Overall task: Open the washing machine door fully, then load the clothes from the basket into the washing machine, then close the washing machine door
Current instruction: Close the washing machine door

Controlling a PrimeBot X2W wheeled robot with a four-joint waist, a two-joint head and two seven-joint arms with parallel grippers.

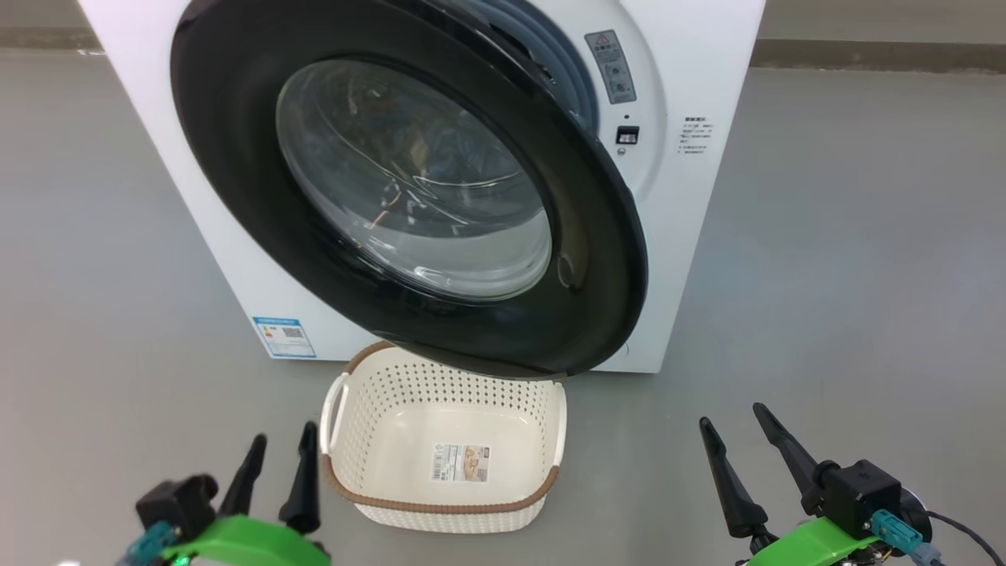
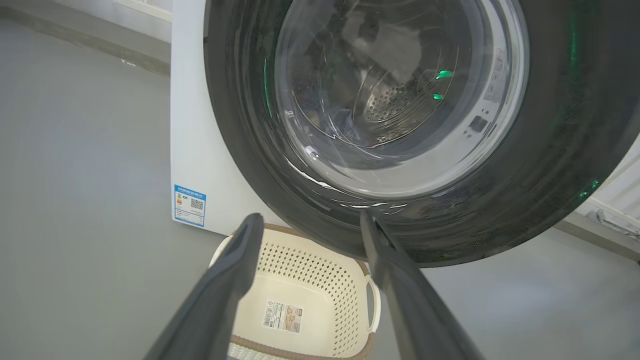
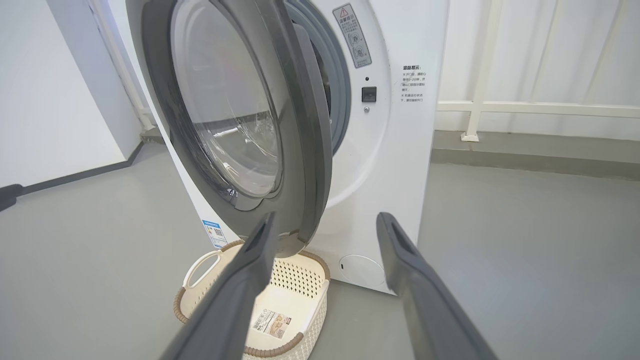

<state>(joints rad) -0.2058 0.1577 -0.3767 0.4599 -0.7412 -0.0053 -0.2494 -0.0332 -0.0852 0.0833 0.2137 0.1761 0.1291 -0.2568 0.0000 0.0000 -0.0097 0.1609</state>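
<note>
The washing machine [image 1: 676, 236] stands ahead with its round black door [image 1: 236, 157] swung most of the way in; a gap at its right edge shows the grey-blue gasket [image 1: 578, 86]. Through the glass window, blue cloth of the clothes [image 2: 346, 126] lies dimly in the steel drum. The cream basket [image 1: 393, 440] sits on the floor below the door, with just a label on its floor. My left gripper [image 1: 284, 432] is open, low and just left of the basket. My right gripper [image 1: 731, 414] is open to the basket's right. Neither touches anything.
Grey floor spreads on both sides of the machine. The door's lower edge overhangs the basket's far rim [image 3: 280, 247]. A blue energy sticker [image 1: 284, 336] marks the machine's lower left. A white railing [image 3: 540, 107] and pale curtain stand behind on the right.
</note>
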